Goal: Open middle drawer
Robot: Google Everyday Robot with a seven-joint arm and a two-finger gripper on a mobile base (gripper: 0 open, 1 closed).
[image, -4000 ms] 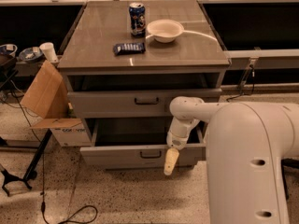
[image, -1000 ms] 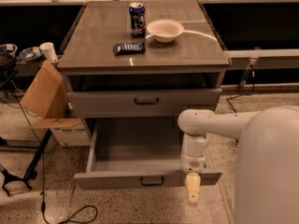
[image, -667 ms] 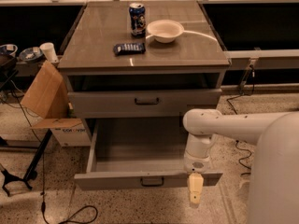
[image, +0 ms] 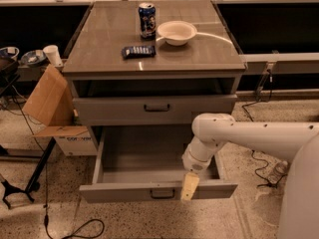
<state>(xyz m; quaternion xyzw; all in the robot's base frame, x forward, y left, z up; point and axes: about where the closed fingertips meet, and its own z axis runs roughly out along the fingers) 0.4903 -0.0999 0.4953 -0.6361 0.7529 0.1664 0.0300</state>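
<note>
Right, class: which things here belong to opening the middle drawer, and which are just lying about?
Job in hand: middle drawer, pulled out; its handle; gripper at the drawer's front edge.
Lying about: can, bowl, dark packet, cardboard box, paper cup.

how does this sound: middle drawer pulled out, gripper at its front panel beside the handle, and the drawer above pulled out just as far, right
Not quite: the camera view shows the drawer above pushed in, about flush with the cabinet. The rest holds: the middle drawer is pulled out and the gripper is at its front panel beside the handle.
</note>
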